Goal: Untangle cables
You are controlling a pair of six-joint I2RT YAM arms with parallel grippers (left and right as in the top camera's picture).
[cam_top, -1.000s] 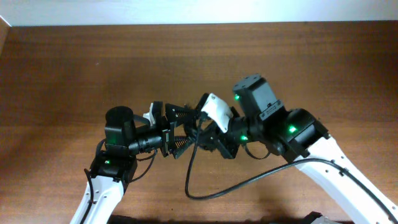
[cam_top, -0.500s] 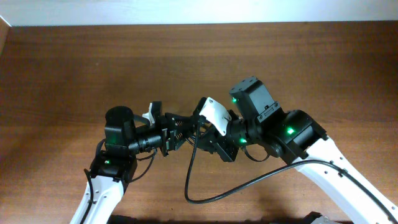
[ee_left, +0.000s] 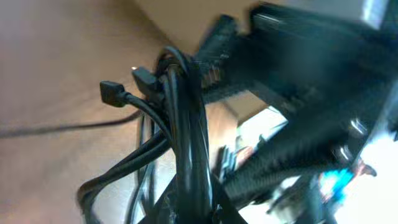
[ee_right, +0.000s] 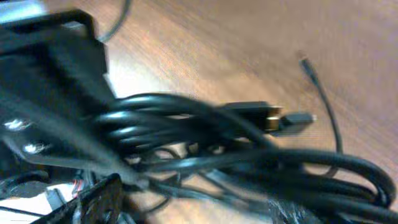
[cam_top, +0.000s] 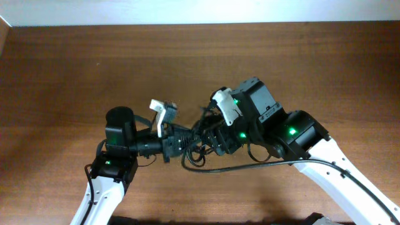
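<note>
The cables [cam_top: 195, 155] form one black knotted bundle hanging between my two grippers above the wooden table [cam_top: 75, 69]. My left gripper [cam_top: 186, 143] points right and is shut on the bundle. In the left wrist view the cables [ee_left: 186, 124] rise from between the jaws of the left gripper [ee_left: 196, 208], with two small plugs [ee_left: 113, 93] sticking out left. My right gripper [cam_top: 210, 137] faces it, almost touching. In the right wrist view the right gripper [ee_right: 196, 205] is open and the cables [ee_right: 186, 118] cross between its fingers [ee_right: 102, 199]; a gold-tipped plug [ee_right: 273, 118] shows.
A black cord [cam_top: 256, 167] runs right from the bundle along the right arm [cam_top: 312, 150]. A thin strand with a small plug [ee_right: 306, 63] hangs from the bundle. The left arm [cam_top: 115, 156] stands at the lower left. The white wall edge [cam_top: 200, 12] bounds the far side.
The left gripper has shut on the bundle and rolled its wrist. The right gripper has opened. The long loop that hung low has drawn up towards the grippers.
</note>
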